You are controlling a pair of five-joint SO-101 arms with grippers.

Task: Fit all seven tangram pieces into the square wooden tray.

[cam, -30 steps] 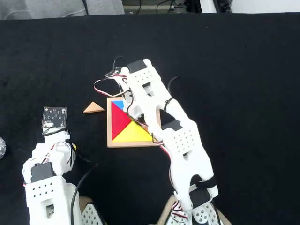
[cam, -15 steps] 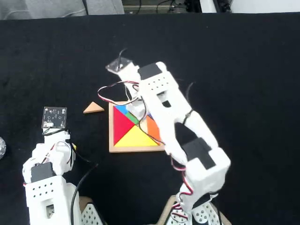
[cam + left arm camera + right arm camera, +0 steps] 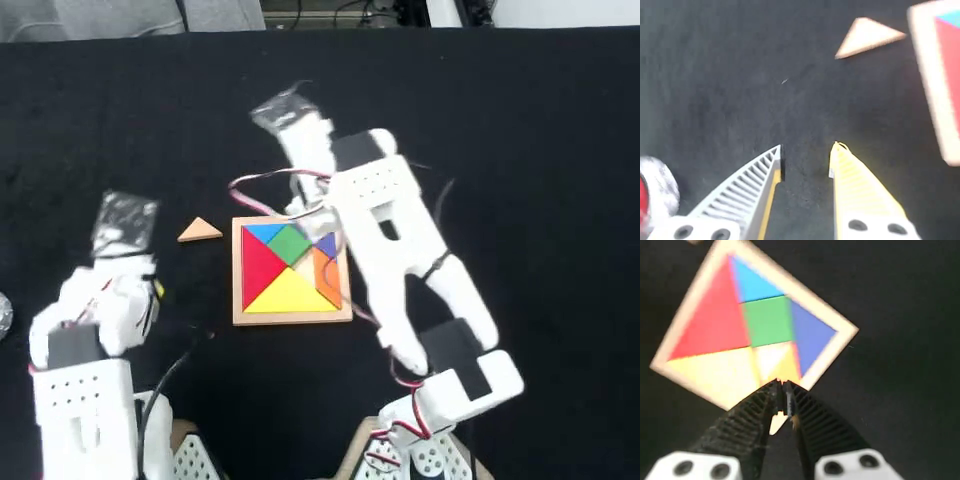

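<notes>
Tray: square wooden tray at frame centre, holding 6 coloured pieces.
Loose piece: tan triangle just left of the tray's upper left corner, not touching it.
Left arm: left gripper at lower left, jaws apart, empty.
Right arm: right gripper at upper centre, jaws closed on nothing.
Risk: the flat triangle may skid or tip when pinched; the right arm may crowd the tray.

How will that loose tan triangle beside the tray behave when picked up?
The triangle looks like thin, flat wood, so probably stiff and light. Lying flush on the cloth, it likely won't roll, but its low edges may be hard to pinch.
</notes>
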